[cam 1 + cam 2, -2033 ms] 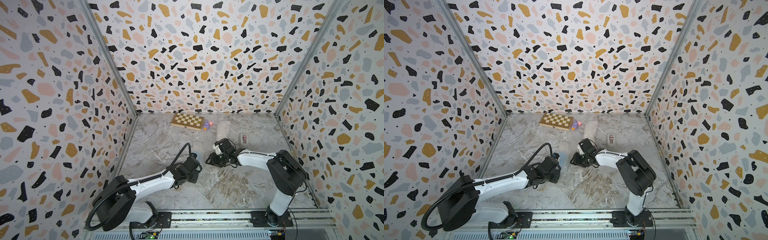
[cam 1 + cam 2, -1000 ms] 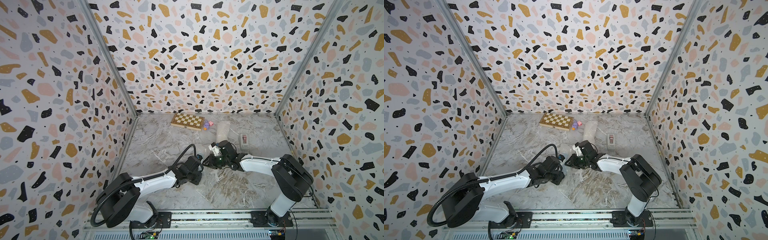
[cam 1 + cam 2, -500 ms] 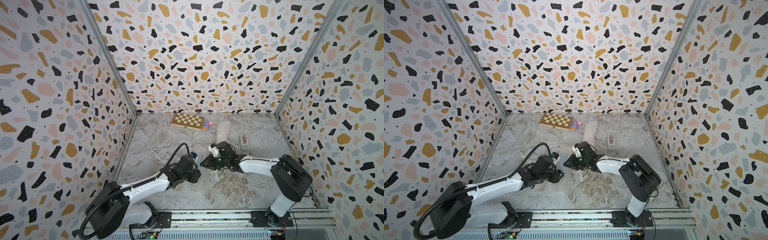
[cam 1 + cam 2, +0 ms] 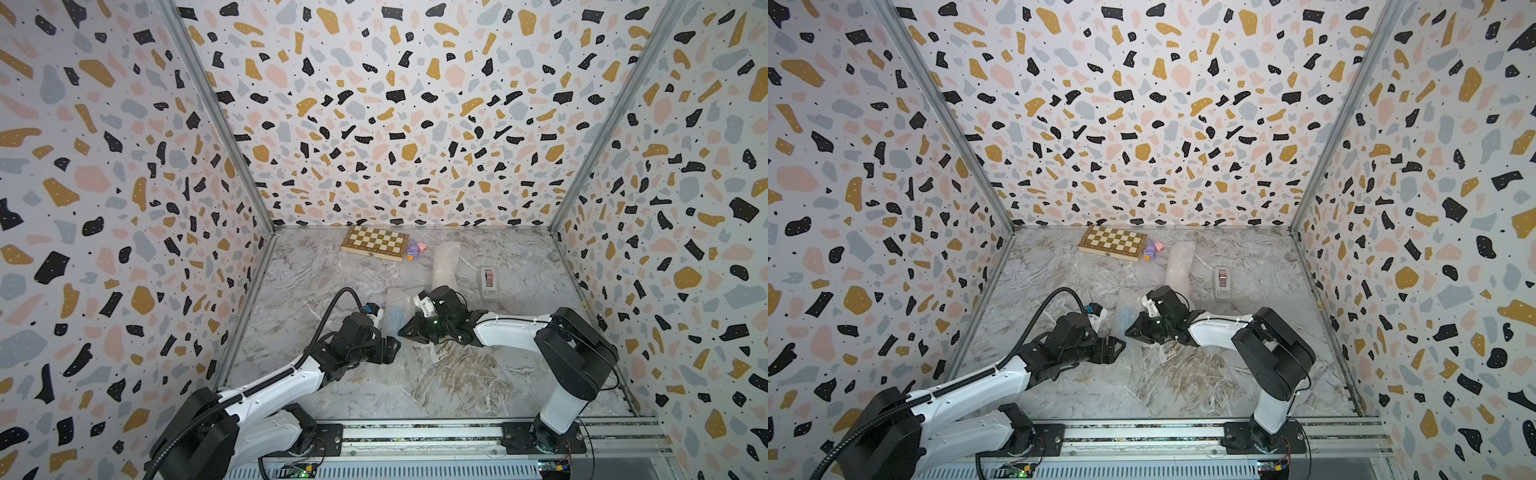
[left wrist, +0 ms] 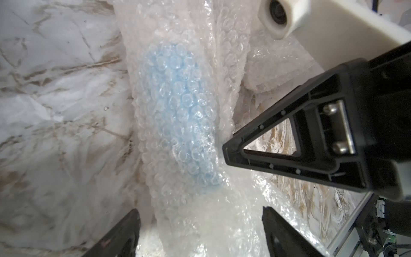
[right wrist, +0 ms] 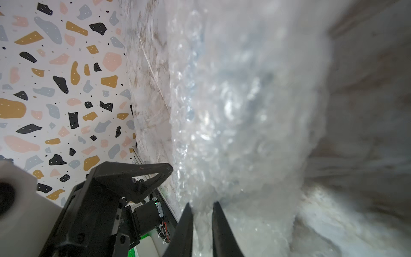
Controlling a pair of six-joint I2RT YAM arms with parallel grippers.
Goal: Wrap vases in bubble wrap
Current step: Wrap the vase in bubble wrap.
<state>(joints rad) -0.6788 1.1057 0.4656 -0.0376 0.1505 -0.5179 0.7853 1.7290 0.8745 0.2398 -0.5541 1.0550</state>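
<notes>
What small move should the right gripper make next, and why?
Probably the right gripper should draw its pinched bubble wrap further across the blue vase: the wrap looks loose around it, and the left gripper stands open, holding nothing.

A lab-style robot test cell. Terrazzo-print walls (image 4: 395,124) box in a marble-print tabletop (image 4: 457,382) on three sides; a left arm (image 4: 270,386) and right arm (image 4: 511,328) stand on a metal rail (image 4: 415,432) in front.
</notes>
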